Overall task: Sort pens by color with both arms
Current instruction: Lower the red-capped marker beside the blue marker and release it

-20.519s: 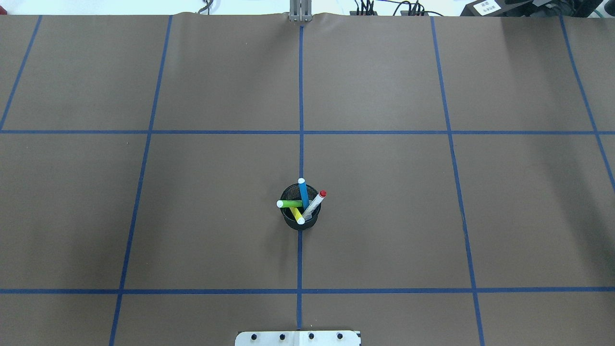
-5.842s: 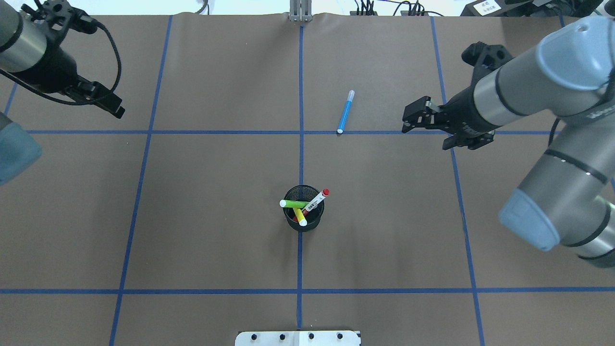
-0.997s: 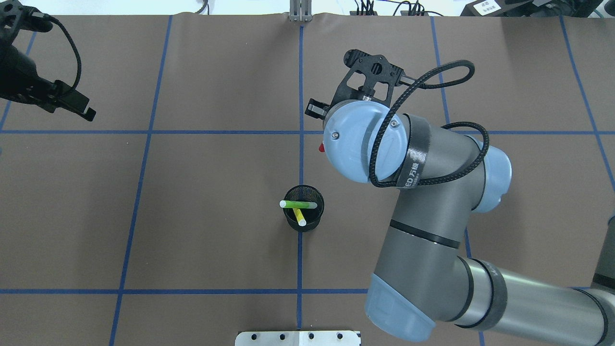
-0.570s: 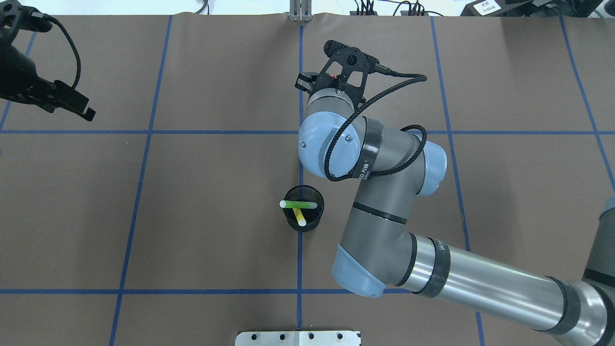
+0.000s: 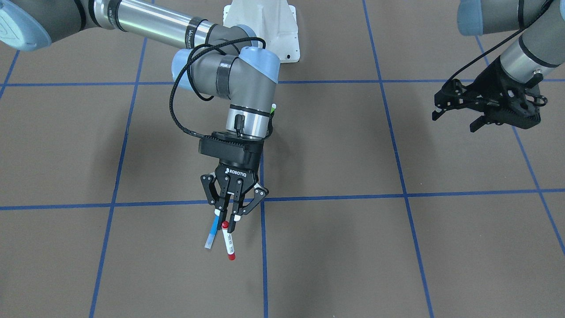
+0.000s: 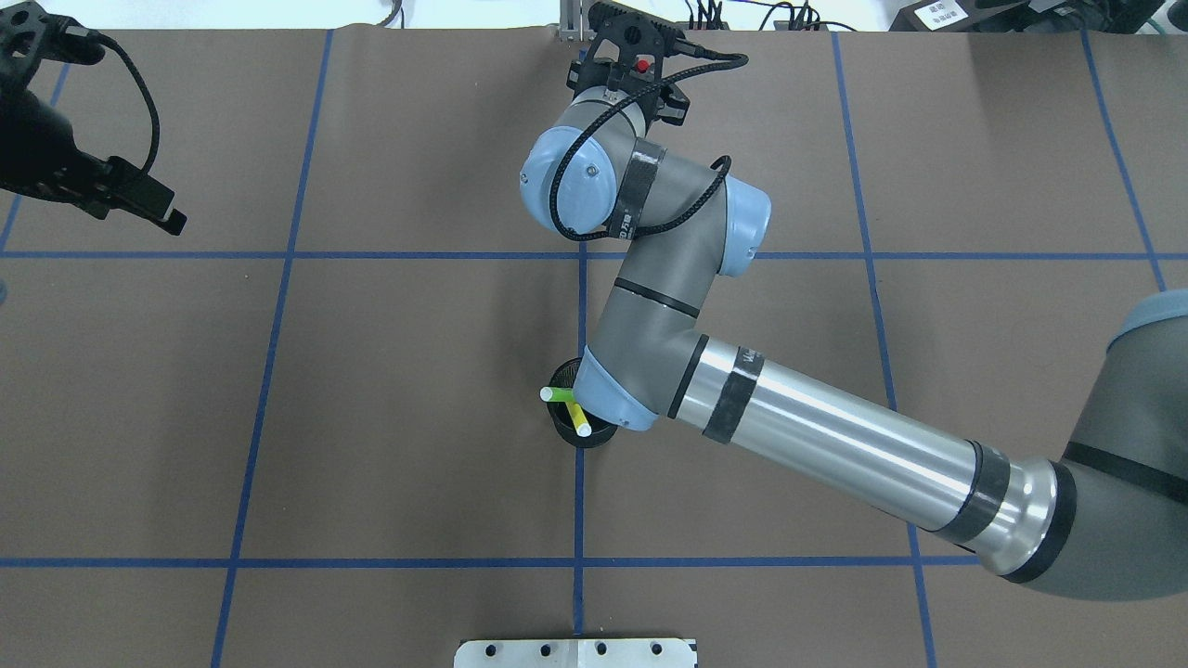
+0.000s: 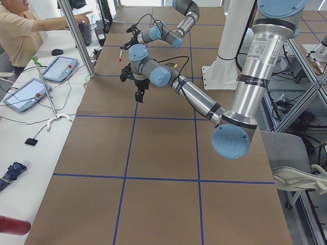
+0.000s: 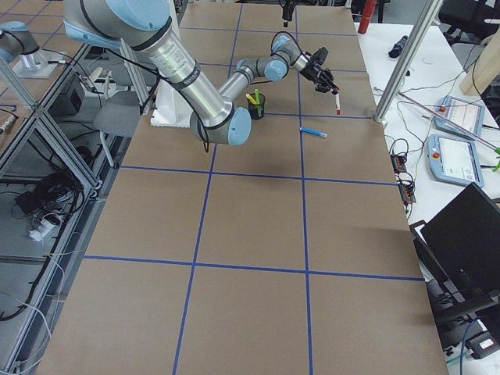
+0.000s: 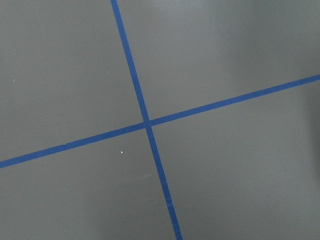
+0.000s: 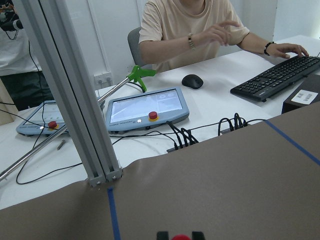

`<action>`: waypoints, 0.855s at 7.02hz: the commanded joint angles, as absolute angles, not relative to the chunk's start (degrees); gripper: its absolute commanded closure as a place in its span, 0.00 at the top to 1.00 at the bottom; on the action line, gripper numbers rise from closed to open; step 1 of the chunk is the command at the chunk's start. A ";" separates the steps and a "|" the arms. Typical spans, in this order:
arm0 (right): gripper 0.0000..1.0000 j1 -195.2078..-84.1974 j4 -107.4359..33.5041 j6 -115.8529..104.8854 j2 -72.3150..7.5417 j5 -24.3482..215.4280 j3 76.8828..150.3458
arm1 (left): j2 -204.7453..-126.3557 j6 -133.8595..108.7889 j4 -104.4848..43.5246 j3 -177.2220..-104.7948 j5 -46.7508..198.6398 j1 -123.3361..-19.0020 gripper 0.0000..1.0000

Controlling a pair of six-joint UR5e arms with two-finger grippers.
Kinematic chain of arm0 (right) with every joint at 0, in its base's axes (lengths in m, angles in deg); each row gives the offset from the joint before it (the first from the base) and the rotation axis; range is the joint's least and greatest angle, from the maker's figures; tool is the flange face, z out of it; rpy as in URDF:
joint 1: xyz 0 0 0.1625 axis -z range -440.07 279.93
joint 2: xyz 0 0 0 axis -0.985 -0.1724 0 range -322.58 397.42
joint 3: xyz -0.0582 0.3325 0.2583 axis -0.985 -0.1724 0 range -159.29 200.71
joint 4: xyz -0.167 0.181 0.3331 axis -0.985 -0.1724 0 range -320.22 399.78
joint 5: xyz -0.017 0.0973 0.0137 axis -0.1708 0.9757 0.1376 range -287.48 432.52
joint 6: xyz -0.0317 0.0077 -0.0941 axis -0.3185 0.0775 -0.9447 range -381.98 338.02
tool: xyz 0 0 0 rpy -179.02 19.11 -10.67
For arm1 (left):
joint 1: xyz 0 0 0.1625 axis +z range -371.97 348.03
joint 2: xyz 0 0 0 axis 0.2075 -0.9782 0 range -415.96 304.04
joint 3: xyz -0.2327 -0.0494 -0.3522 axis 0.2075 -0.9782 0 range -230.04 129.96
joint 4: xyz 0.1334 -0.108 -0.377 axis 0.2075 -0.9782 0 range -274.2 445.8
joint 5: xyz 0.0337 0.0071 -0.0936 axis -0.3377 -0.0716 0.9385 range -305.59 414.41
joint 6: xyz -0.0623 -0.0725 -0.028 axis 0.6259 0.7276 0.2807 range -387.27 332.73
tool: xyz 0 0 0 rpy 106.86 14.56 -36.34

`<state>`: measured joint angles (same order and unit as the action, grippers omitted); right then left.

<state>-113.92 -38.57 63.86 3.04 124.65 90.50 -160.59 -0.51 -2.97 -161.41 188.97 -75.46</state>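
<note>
Right end effector [image 5: 228, 216] apparently pinches pen [image 5: 228, 244].

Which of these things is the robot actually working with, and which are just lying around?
In the job: red-ended pen, held by right gripper; blue pen; green pen and yellow pen in mesh cup; left gripper.
Just lying about: keyboard, mouse, touchscreen panel.

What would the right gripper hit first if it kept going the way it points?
Probably the brown table near its far edge: the right gripper slants down and away from the robot, so the red-ended pen it grips would touch first. Depth is unclear.
</note>
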 commanded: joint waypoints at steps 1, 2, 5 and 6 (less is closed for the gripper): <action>0.00 -114.96 -34.23 61.07 5.07 122.01 81.20 | -160.63 -0.37 -2.97 -161.40 189.06 -75.43 0.99; 0.00 -114.44 -34.14 61.07 6.56 121.91 78.91 | -160.63 -0.28 -2.97 -161.48 189.06 -75.43 0.99; 0.09 -111.02 -34.14 61.07 7.19 121.83 78.98 | -160.72 -0.20 -2.97 -161.40 189.06 -75.43 0.99; 0.14 -110.05 -34.14 61.07 6.93 121.56 78.98 | -160.72 -0.20 -2.97 -161.31 189.06 -75.43 0.99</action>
<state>-111.26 -34.14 61.07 7.13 121.80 78.92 -160.69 -0.20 -2.97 -161.38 189.06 -75.43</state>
